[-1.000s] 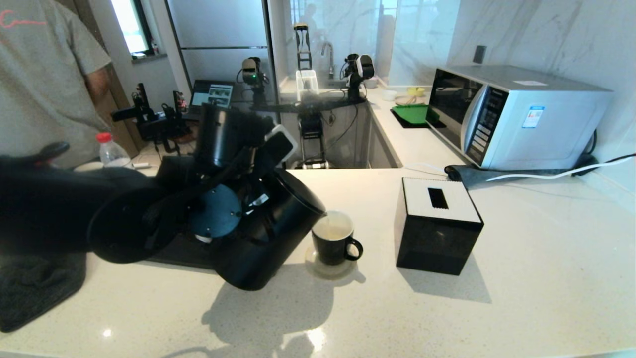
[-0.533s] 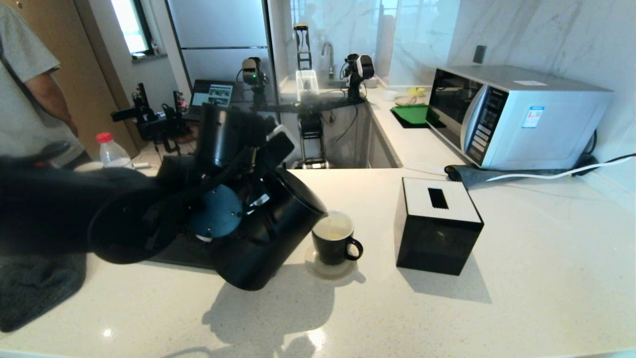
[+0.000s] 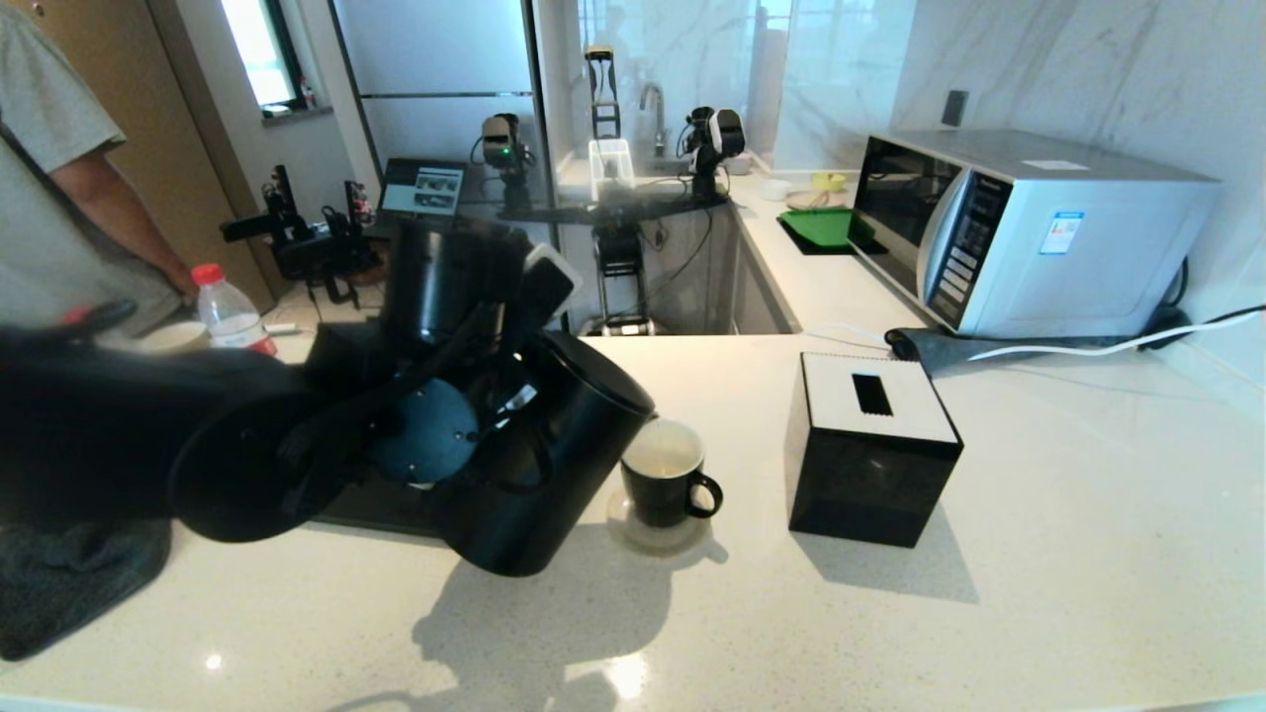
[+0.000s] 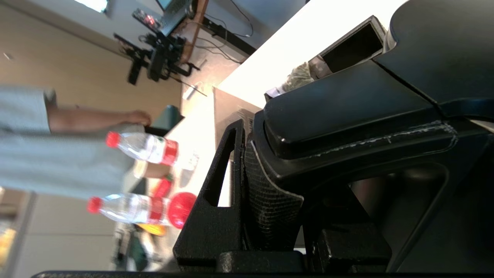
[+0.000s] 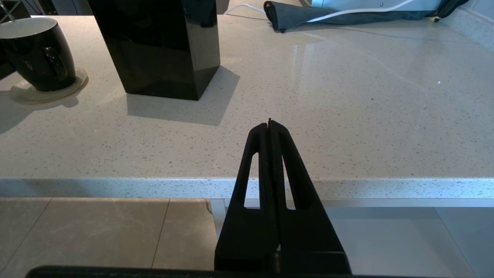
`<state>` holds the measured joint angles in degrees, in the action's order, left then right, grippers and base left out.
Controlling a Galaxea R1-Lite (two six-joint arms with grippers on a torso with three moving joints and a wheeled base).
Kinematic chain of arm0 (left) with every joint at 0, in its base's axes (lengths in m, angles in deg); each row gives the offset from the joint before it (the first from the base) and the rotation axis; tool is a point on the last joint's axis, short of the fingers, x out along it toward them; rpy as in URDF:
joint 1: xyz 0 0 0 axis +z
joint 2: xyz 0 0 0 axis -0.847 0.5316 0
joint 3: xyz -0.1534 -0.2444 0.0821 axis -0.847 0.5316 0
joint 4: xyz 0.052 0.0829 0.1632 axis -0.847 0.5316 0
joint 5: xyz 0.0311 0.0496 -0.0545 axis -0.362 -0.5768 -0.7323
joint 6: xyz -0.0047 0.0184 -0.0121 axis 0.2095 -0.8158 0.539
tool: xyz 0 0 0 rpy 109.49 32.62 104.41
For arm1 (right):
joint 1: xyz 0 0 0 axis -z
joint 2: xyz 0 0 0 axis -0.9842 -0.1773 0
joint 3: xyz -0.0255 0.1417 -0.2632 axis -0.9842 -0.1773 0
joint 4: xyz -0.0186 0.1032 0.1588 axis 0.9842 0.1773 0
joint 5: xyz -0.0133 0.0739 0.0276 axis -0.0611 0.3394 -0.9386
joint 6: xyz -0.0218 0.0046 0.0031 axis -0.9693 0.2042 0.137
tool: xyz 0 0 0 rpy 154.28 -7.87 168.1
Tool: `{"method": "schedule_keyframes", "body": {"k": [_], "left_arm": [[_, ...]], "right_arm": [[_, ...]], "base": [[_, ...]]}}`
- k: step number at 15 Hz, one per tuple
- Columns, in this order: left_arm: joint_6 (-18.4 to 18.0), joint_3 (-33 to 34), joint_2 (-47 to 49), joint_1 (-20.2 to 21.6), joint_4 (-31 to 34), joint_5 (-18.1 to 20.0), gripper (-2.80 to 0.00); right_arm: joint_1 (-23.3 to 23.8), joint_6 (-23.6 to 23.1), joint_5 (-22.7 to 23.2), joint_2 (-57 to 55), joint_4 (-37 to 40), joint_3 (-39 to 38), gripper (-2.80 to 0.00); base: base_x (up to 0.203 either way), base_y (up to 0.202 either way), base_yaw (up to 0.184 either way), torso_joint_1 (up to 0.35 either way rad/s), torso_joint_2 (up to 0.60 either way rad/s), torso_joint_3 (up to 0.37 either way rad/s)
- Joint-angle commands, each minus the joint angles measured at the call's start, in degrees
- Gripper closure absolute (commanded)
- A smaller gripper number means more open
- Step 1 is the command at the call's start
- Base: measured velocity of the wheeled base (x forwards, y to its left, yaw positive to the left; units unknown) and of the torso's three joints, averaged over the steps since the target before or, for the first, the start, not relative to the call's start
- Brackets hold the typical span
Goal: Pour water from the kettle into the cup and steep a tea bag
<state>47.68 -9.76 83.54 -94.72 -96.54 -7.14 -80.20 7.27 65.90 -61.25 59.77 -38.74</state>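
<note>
Black kettle (image 3: 539,455), clenched by its handle in the left hand (image 4: 270,170), leaned spout-first toward the cup (image 3: 665,485) just beside it.

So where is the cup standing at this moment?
In the head view the cup stands on a coaster near the middle of the counter, between the tilted kettle on its left and the black box on its right.

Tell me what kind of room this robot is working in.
Most likely a home-style kitchen, used as a robot test space. A microwave stands on the speckled stone counter, a sink tap and fridge stand behind, and a laptop sits among camera rigs.
</note>
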Motion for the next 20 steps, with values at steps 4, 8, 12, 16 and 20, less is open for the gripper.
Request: {"method": "schedule_keyframes", "body": {"k": [4,8,12,16,20], "left_arm": [[2.7,5.85,-3.27,0.46,-7.45,-0.28,0.0],[4.59,10.31,-6.03,2.5,-14.94,-0.15,0.0],[4.77,14.53,-9.72,6.87,-22.28,0.52,0.0],[6.36,17.48,-13.11,12.96,-27.84,3.7,0.0],[8.31,18.93,-17.1,19.11,-29.96,5.62,0.0]], "right_arm": [[-0.02,-0.01,0.0,-0.07,-0.01,0.0,0.0],[-0.02,-0.01,0.0,-0.07,-0.01,0.07,0.0],[-0.02,-0.01,0.0,-0.07,-0.01,0.01,0.0],[-0.02,-0.01,0.0,-0.07,-0.01,0.0,0.0],[-0.02,-0.01,0.0,-0.07,-0.01,0.0,0.0]], "base": [[0.0,0.0,0.0,0.0,0.0,0.0],[0.0,0.0,0.0,0.0,0.0,0.0],[0.0,0.0,0.0,0.0,0.0,0.0],[0.0,0.0,0.0,0.0,0.0,0.0],[0.0,0.0,0.0,0.0,0.0,0.0]]}}
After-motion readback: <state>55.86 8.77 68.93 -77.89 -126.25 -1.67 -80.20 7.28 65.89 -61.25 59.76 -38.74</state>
